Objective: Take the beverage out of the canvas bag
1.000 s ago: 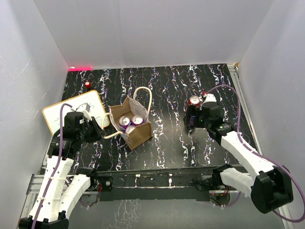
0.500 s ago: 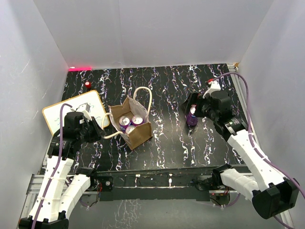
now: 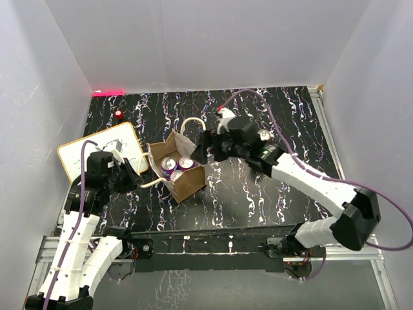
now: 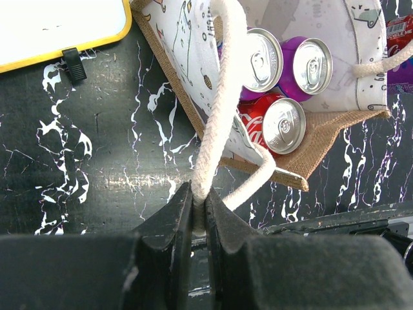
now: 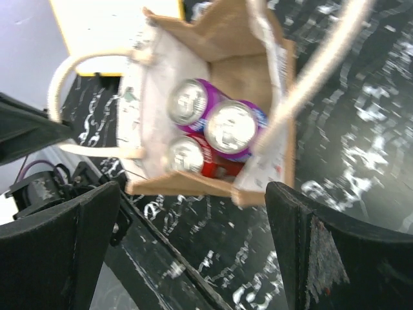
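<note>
1. Your counter point(image 3: 258, 194) carries the canvas bag point(image 3: 188, 183), upright and nearer the left edge.
2. Your right hand point(image 5: 191, 194) hovers over the bag's mouth, fingers spread wide.
3. Your left hand point(image 4: 199, 213) pinches one white handle point(image 4: 219, 97).
4. Three cans point(image 4: 284, 125) stand inside the bag.

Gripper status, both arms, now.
Left gripper: shut on the cream loop handle of the canvas bag.
Right gripper: open, holding nothing, above the cans in the bag.

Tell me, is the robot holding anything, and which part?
The left gripper pinches the canvas bag by one cream loop handle. The right gripper, open, holds nothing.
</note>
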`<state>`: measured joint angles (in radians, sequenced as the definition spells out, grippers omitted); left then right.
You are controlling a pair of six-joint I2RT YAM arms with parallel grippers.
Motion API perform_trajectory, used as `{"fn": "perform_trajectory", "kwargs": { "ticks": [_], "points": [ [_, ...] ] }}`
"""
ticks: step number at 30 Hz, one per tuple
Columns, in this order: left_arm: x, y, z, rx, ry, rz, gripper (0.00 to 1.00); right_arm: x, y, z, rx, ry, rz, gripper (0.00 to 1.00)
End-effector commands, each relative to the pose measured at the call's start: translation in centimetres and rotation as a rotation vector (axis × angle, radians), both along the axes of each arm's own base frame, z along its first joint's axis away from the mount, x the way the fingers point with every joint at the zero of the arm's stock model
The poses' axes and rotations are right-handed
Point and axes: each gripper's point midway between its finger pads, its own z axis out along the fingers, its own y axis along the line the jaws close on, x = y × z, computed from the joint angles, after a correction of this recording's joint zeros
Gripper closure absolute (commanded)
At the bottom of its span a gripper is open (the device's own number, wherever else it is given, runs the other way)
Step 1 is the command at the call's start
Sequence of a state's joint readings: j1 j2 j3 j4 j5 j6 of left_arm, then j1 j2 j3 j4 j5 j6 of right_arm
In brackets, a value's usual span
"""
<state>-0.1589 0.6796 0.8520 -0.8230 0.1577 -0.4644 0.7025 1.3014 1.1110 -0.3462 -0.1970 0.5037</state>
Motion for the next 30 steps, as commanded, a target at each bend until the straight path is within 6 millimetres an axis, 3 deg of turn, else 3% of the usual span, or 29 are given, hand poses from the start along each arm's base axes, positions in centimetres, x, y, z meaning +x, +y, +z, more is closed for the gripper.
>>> {"fn": "perform_trajectory", "kwargs": {
  "ticks": [1, 8, 19, 30],
  "points": [
    [-0.3, 0.1, -0.2, 0.005, 0.007, -0.005, 1.0, 0.5, 5.3, 4.4, 0.045, -0.137, 0.043, 0.02],
    [-0.3, 0.2, -0.1, 0.006, 0.005, -0.001, 1.0, 0.5, 10.2, 3.5, -0.108, -0.208, 0.093, 0.03],
    [-0.3, 0.2, -0.1, 0.007, 0.002, 0.004, 1.0, 4.0, 12.7, -2.4, -0.425, -0.217, 0.107, 0.16],
    [-0.3, 0.3, -0.1, 0.009, -0.001, 0.009, 1.0, 3.4, 15.9, -7.6, -0.576, -0.177, 0.255, 0.16]
  ]
}}
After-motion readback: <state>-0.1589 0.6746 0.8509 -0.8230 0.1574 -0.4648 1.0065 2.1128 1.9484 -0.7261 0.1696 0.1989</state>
